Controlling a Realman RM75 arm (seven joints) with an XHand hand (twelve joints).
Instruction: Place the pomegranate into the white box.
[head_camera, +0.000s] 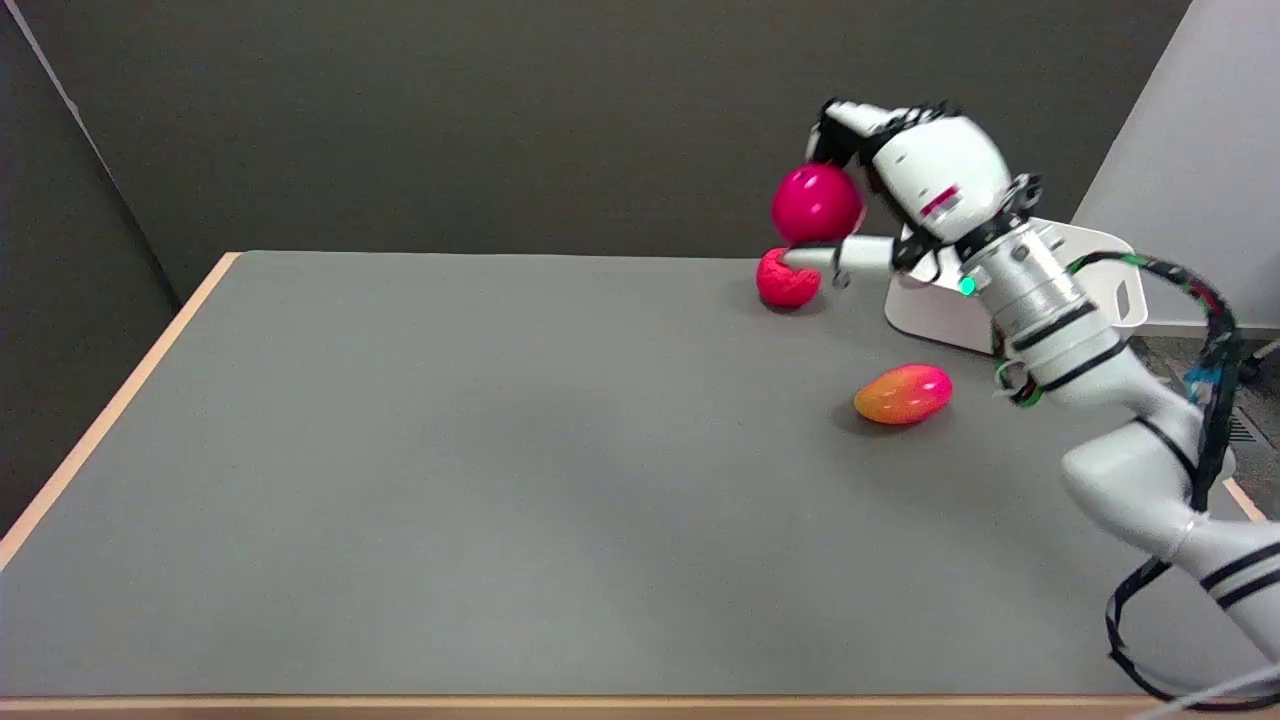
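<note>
- The robot's right white-and-black hand (905, 175) has a small red mark on its back, but it is too small to read, so no words or brand names can be made out.
- The smooth, round, bright pink pomegranate (816, 203) is up in the air, above the far right part of the grey table (450, 480).
- The hand holds the pomegranate. The dark fingers curl over its top and right side, and a long white finger (835, 257) runs under it (so the ball is hugged from above and below).
- The hand is to the right of the pomegranate and touches it. The palm side cannot be seen well from here.
- Just below the pomegranate, a bumpy red fruit like a big raspberry (787, 281) sits on the table. The white finger's tip looks very close to its top, but it is hard to tell if they touch.
- The white plastic box with a handle hole (1105, 290) is on the table to the right of the pomegranate, partly hidden behind the white arm (1060, 320).
- The pomegranate is not in the box; it is off to the left of it and higher up.
- An orange-and-pink egg-shaped mango (903, 394) lies on the table, nearer the camera than the box.
</note>
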